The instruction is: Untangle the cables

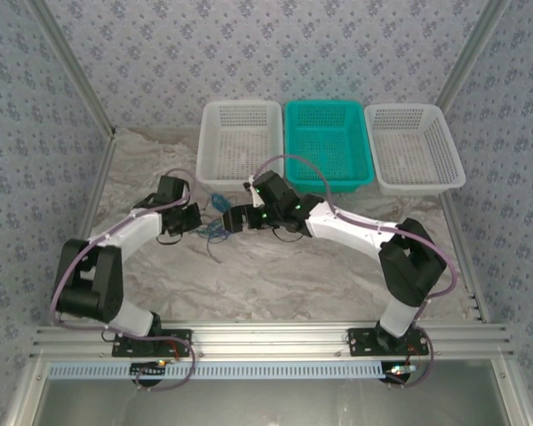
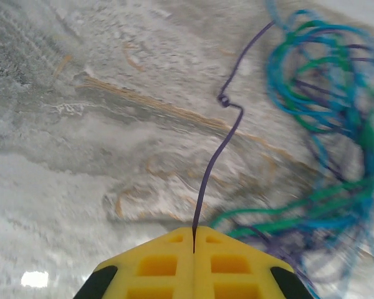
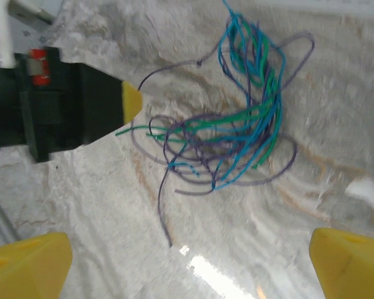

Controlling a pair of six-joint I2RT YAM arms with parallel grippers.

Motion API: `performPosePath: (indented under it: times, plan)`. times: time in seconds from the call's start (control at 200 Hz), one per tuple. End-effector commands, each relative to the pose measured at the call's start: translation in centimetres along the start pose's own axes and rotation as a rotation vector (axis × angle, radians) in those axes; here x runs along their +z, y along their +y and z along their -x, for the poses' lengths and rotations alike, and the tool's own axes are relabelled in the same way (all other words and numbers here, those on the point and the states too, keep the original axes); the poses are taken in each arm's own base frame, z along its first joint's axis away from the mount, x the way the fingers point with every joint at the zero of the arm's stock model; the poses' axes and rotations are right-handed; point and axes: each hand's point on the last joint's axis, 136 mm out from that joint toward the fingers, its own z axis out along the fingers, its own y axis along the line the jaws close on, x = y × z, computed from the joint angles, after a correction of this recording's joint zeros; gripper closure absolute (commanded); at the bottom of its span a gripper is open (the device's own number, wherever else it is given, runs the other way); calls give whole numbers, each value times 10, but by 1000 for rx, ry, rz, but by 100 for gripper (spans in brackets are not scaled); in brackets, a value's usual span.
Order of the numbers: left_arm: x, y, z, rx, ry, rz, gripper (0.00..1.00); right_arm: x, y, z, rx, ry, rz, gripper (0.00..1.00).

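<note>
The cables point(image 1: 218, 226), a loose knot of dark, blue and green wire, lie on the marbled table point(image 1: 275, 275), nearer the arms than the teal basket point(image 1: 327, 142) and to its left. Farther left of the basket, the left gripper point(image 2: 194, 232) has its yellow fingers pressed together on the dark cable point(image 2: 227, 134), which runs from them into the knot. The right gripper point(image 3: 187, 258) hovers at the knot on the basket's side, its fingers point(image 3: 25, 258) spread wide apart.
</note>
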Motion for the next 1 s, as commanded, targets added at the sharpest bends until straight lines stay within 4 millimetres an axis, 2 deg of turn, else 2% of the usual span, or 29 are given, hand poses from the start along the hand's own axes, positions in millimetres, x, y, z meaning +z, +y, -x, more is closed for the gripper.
performPosePath:
  times: [0.0, 0.11, 0.19, 0.31, 0.45, 0.49, 0.58, 0.64, 0.705, 0.75, 0.854, 0.894, 0.994]
  plan:
    - [-45, -28, -3, 54, -26, -95, 100, -17, 15, 13, -306, -179, 0, 0]
    - [-76, -49, -10, 117, -26, -148, 100, -19, 34, 10, -679, -333, -8, 0]
    - [-93, -64, -15, 160, -22, -183, 100, -16, 40, 11, -829, -415, -29, 0]
    - [-114, -84, -16, 184, -50, -239, 100, -15, 54, 24, -866, -498, 26, 0]
    - [-133, -109, -7, 149, -96, -362, 100, -7, 71, 36, -778, -588, 129, 3]
    - [-137, -116, -4, 142, -109, -394, 100, 0, 70, 40, -745, -599, 131, 9]
    - [-142, -122, 1, 132, -127, -422, 100, 9, 72, 45, -690, -627, 170, 34]
    - [-144, -123, 3, 132, -136, -423, 100, 11, 77, 45, -670, -635, 215, 47]
    - [-145, -121, 4, 133, -142, -414, 100, 15, 80, 42, -667, -611, 239, 72]
    - [-145, -120, 5, 132, -148, -404, 100, 15, 80, 41, -661, -591, 237, 100]
    - [-146, -113, 7, 122, -174, -375, 100, 9, 73, 42, -607, -573, 221, 100]
    - [-148, -111, 8, 123, -194, -371, 91, 3, 72, 43, -583, -578, 219, 100]
    - [-155, -105, 13, 141, -290, -382, 59, -17, 68, 48, -524, -580, 223, 100]
